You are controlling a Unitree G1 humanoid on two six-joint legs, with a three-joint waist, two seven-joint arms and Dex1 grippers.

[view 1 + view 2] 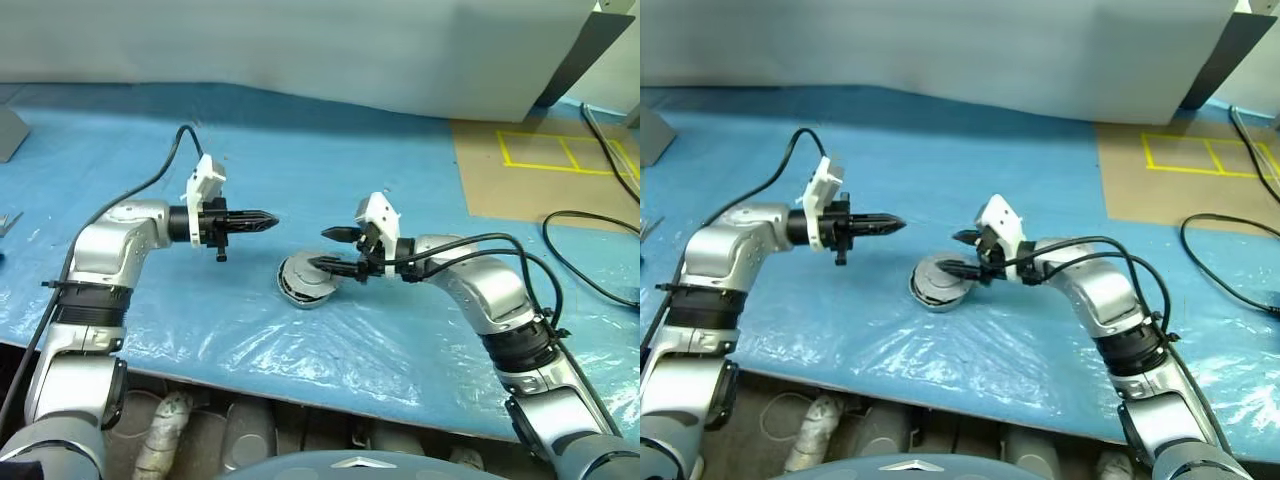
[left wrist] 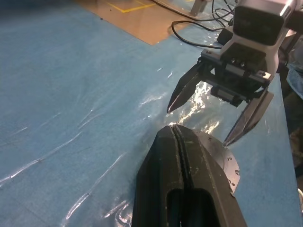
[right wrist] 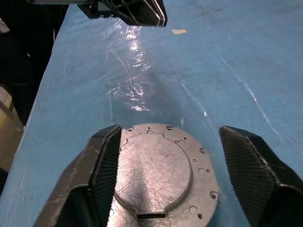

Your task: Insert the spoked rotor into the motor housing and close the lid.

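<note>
The lid, a round grey metal disc with its plain scratched face up, lies on the grey puck of the motor housing in the middle of the blue table. The spoked rotor is hidden. My right gripper hangs just above the lid, open, with one finger on either side of the disc and nothing between them. My left gripper is shut and empty. It points level toward the right gripper from a hand's width to the lid's left and higher up. The left wrist view shows the right gripper spread wide over the lid.
A blue plastic sheet with a glossy wrinkled patch covers the table. A brown board with yellow tape lines lies at the far right. Black cables loop beside it. The table's near edge runs just below both arms.
</note>
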